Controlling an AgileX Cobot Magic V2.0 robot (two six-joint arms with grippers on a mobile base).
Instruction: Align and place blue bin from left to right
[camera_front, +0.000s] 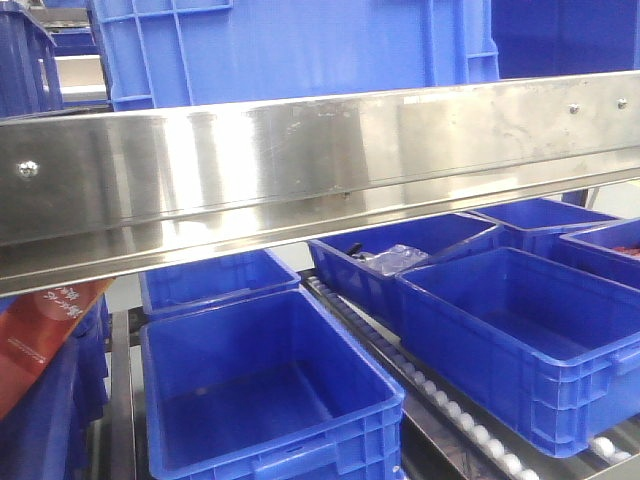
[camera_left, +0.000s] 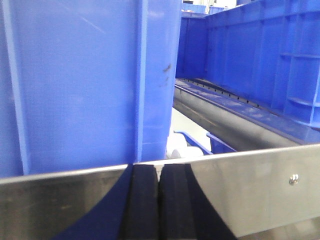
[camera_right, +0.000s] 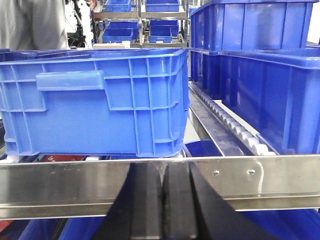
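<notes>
The blue bin (camera_front: 300, 45) stands on the upper shelf behind a steel rail (camera_front: 320, 170), with only its ribbed lower wall showing in the front view. In the left wrist view its smooth wall (camera_left: 75, 85) fills the left half, very close. My left gripper (camera_left: 159, 200) sits just in front of that rail, under the bin's corner, its black fingers pressed together on nothing. The right wrist view shows the bin (camera_right: 95, 100) further off, with its handle recess facing me. My right gripper (camera_right: 162, 200) is shut and empty in front of the rail, under the bin's right corner.
Deeper-blue crates (camera_front: 260, 390) (camera_front: 530, 330) sit on the lower roller lanes, one holding a dark packet (camera_front: 395, 258). More crates (camera_right: 265, 95) stand right of the bin beside a roller track (camera_right: 235, 130). A person (camera_right: 32, 22) stands at the back left. A red carton (camera_front: 40, 335) leans low on the left.
</notes>
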